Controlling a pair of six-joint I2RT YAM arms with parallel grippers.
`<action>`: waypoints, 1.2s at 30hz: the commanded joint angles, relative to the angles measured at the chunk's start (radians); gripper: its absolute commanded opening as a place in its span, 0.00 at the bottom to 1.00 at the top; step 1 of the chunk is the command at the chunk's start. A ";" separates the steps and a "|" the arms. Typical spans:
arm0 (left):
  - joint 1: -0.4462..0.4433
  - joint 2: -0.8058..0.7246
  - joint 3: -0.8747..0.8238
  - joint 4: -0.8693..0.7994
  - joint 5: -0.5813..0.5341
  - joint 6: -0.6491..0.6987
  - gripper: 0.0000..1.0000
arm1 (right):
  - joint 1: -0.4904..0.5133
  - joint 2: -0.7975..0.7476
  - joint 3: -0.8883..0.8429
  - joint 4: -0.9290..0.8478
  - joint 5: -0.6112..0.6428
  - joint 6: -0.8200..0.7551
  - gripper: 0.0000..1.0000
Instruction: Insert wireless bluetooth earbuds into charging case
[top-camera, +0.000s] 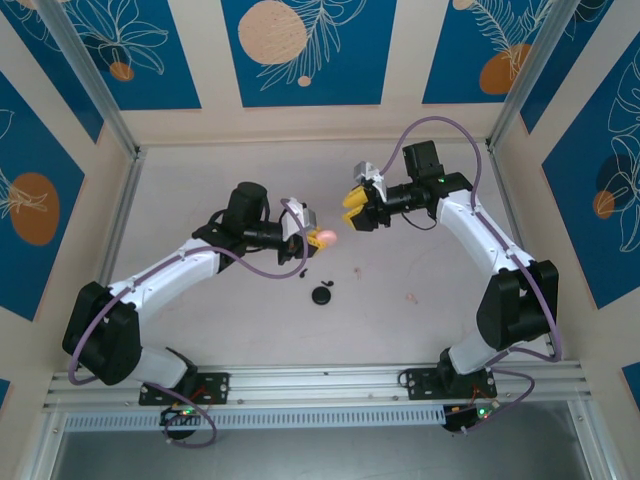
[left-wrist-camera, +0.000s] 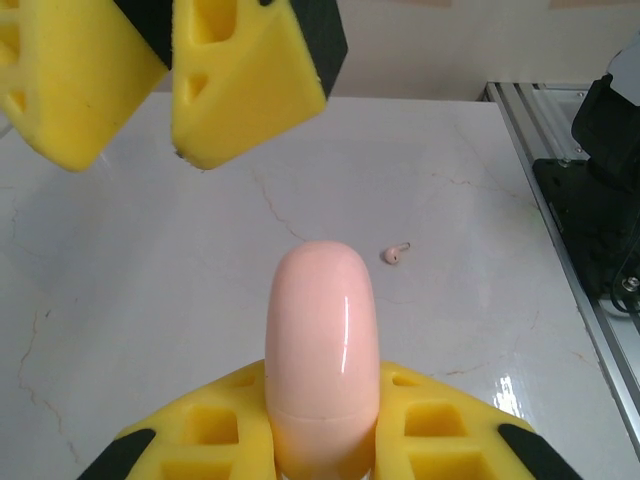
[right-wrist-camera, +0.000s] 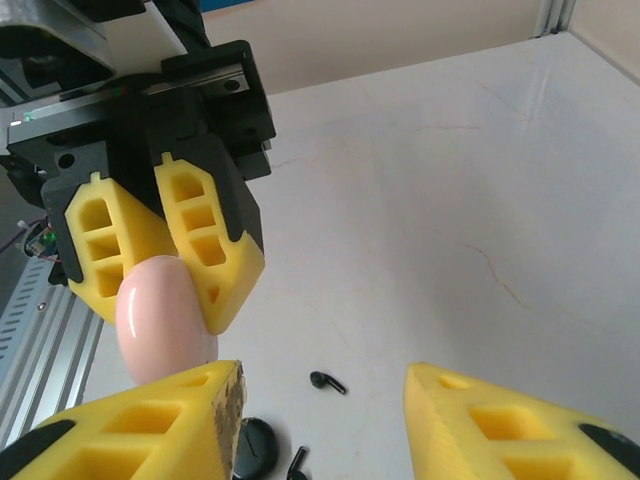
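A closed pale pink charging case (left-wrist-camera: 322, 340) stands upright between my left gripper's (left-wrist-camera: 322, 410) yellow fingers, which are shut on it. From above, this case (top-camera: 327, 237) hangs over the table's middle. My right gripper (top-camera: 347, 212) faces it from the right, a little apart, with its jaws open and nothing between them. In the right wrist view the right gripper (right-wrist-camera: 325, 425) is spread wide beside the pink case (right-wrist-camera: 158, 325). Two pale pink earbuds lie on the table, seen from above as the pink earbuds (top-camera: 411, 296). A black earbud (right-wrist-camera: 327, 381) lies below the grippers.
A round black case (right-wrist-camera: 255, 448) lies on the table with another black earbud (right-wrist-camera: 298, 462) beside it; from above this black case (top-camera: 322, 295) is just in front of the grippers. An aluminium rail (top-camera: 320, 385) runs along the near edge. Walls enclose the white table (top-camera: 200, 200).
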 joint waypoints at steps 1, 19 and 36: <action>0.002 -0.005 0.007 0.034 0.019 -0.031 0.17 | 0.021 -0.034 -0.002 -0.061 -0.051 -0.028 0.52; 0.002 -0.014 0.003 0.071 0.057 -0.066 0.16 | 0.122 -0.040 -0.045 0.044 0.097 -0.016 0.60; 0.002 -0.019 0.000 0.077 0.064 -0.072 0.15 | 0.045 0.014 0.005 0.126 0.047 0.131 0.56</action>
